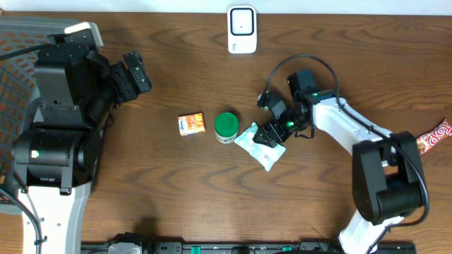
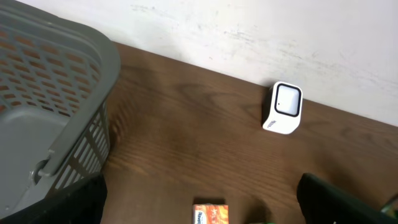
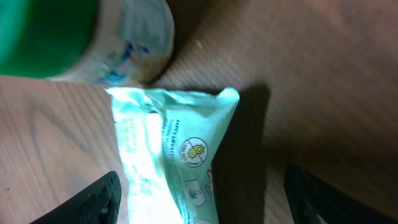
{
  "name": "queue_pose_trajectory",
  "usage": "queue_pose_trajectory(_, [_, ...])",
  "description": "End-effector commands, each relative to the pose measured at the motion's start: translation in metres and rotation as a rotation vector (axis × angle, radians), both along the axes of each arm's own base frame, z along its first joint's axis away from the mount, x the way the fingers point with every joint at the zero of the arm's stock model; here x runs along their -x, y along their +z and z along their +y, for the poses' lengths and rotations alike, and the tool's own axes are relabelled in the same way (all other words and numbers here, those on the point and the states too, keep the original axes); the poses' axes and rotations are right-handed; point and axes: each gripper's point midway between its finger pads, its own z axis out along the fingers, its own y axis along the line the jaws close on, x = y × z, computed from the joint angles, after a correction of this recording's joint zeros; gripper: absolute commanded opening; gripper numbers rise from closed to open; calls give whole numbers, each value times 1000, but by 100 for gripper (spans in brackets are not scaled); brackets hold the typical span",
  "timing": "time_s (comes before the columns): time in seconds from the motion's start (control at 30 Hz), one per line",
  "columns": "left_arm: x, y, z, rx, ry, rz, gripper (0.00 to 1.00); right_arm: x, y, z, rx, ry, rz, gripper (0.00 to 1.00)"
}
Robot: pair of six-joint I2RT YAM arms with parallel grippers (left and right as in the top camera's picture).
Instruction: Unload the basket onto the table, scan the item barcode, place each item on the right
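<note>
Right tool [image 1: 271, 134] has jaws apart, straddling one pale green packet [image 1: 260, 147] that lies flat mid-tabletop [image 1: 176, 190], not clamped. Left tool [image 1: 139, 73] is also apart, beside one grey basket [image 2: 56, 93]. One green-lidded jar [image 1: 227, 127] sits just beside the packet, then one orange box [image 1: 191, 124]. One white scanner [image 1: 241, 29] is at the far edge, one candy bar [image 1: 434, 136] at the right edge.

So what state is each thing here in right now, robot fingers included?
Scanner: standing upright.
Jar: upright, green lid on.
Mint packet: lying flat, not gripped.
Orange box: lying flat.
Candy bar: lying flat at the table's right edge.
Basket: standing upright.
Left fingers: open, holding nothing.
Right fingers: open, straddling the packet.
</note>
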Motion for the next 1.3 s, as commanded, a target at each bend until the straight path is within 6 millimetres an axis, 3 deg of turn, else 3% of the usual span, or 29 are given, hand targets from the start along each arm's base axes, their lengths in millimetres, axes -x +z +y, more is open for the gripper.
queue_pose_trajectory(0.0, [-1,3,4,-14,11,-5,98,13,-7,9,6,58,23,77])
queue_pose_trajectory(0.1, [-1,3,4,-14,11,-5,98,27,-9,14,28,113,41,72])
queue_pose_trajectory(0.27, [-1,3,4,-14,11,-5,98,32,-27,9,111,131,55,68])
queue_pose_trajectory(0.37, [-1,3,4,-15,11,-5,98,34,-42,8,122,132,85,51])
queue_pose_trajectory(0.47, [-1,3,4,-14,11,-5,98,37,-62,7,133,133,120,24])
queue_pose_trajectory(0.6, [-1,3,4,-14,11,-5,98,33,-62,9,129,130,112,1])
queue_pose_trajectory(0.77, [-1,3,4,-14,11,-5,98,12,-17,16,110,99,61,1])
queue_pose_trajectory(0.83, [-1,3,4,-14,11,-5,98,3,12,20,95,89,15,1])
queue_pose_trajectory(0.87, [-1,3,4,-14,11,-5,98,-4,41,22,76,86,-45,1])
queue_pose_trajectory(1.07, [-1,3,4,-14,11,-5,98,-15,113,18,52,46,-252,1])
queue_pose_trajectory(1.27, [-1,3,4,-14,11,-5,98,-14,139,11,55,-15,-302,1])
